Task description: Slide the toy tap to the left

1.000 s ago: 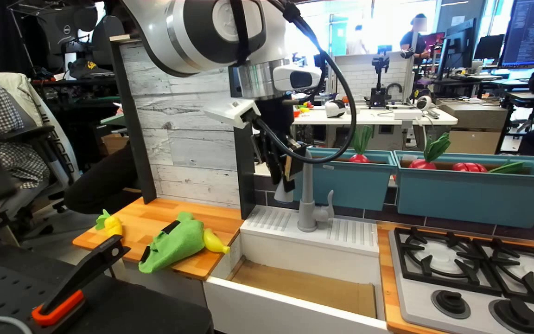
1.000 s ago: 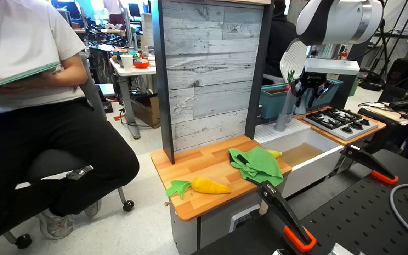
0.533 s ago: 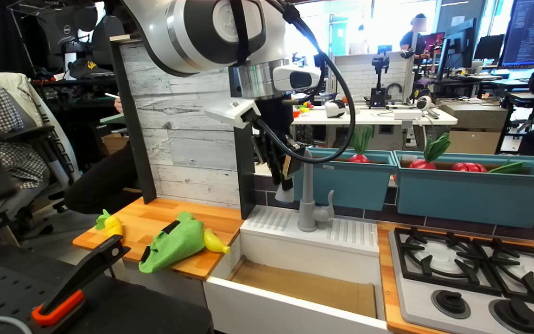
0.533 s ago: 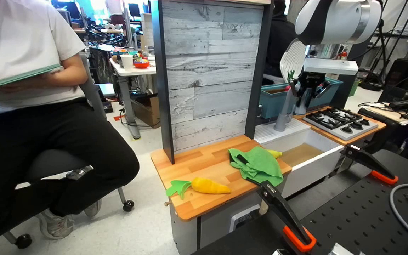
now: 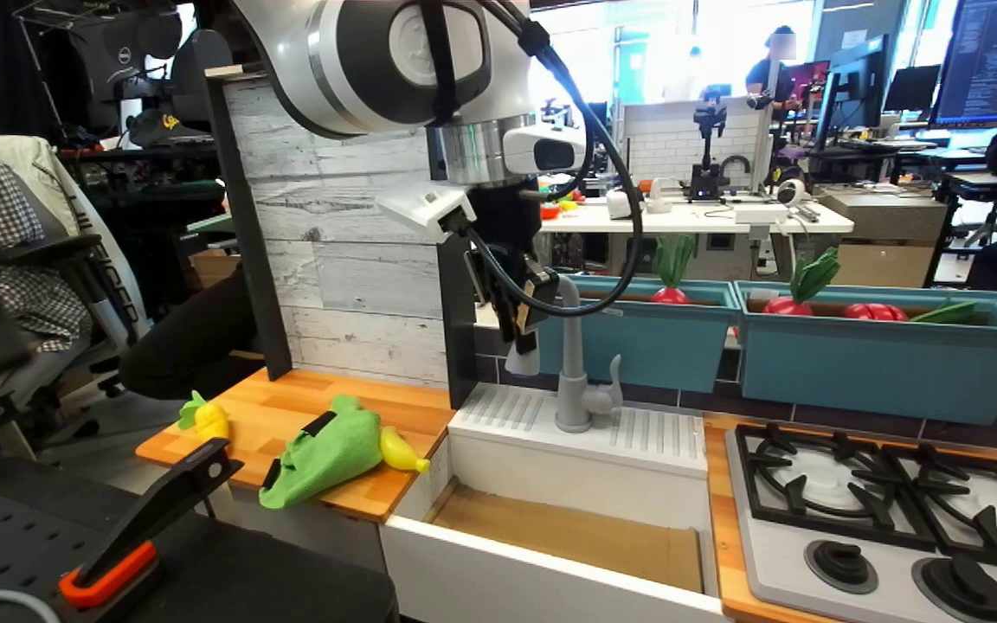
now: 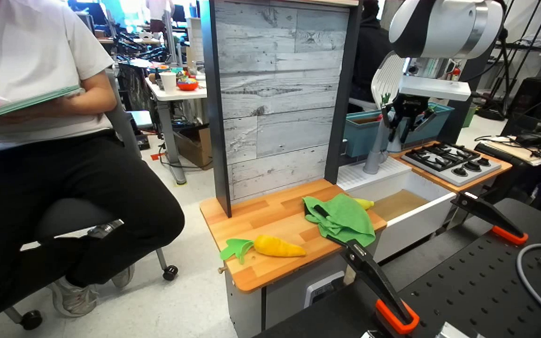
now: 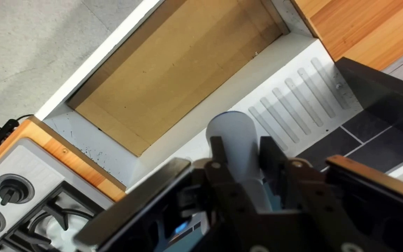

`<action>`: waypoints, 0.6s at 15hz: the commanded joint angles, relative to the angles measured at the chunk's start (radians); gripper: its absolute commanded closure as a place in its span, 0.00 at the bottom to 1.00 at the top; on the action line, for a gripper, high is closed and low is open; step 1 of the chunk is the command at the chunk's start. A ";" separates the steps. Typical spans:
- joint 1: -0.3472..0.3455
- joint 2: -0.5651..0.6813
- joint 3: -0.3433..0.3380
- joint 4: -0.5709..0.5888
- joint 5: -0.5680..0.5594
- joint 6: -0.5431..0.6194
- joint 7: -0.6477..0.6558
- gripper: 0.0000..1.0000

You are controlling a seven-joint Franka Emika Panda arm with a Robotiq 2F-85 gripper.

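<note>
Rumpled green cloth (image 6: 341, 218): shown only in both exterior views. Pale grey plastic toy tap (image 5: 574, 385): upright, arched; spout (image 7: 234, 127) clasped by black two-fingered gripper (image 7: 242, 142).

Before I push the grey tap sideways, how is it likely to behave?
The tap is probably stiff, as its column shows no sag. Its smooth surface may be slippery. Standing tall on a narrow base, it could tip or swivel; any fixing to the ledge does not show.
</note>
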 commanded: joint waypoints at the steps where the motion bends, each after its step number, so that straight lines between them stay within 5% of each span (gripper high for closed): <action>1: -0.009 0.064 0.057 0.058 0.055 0.020 -0.026 0.93; 9: -0.021 0.081 0.091 0.111 0.090 -0.029 -0.031 0.93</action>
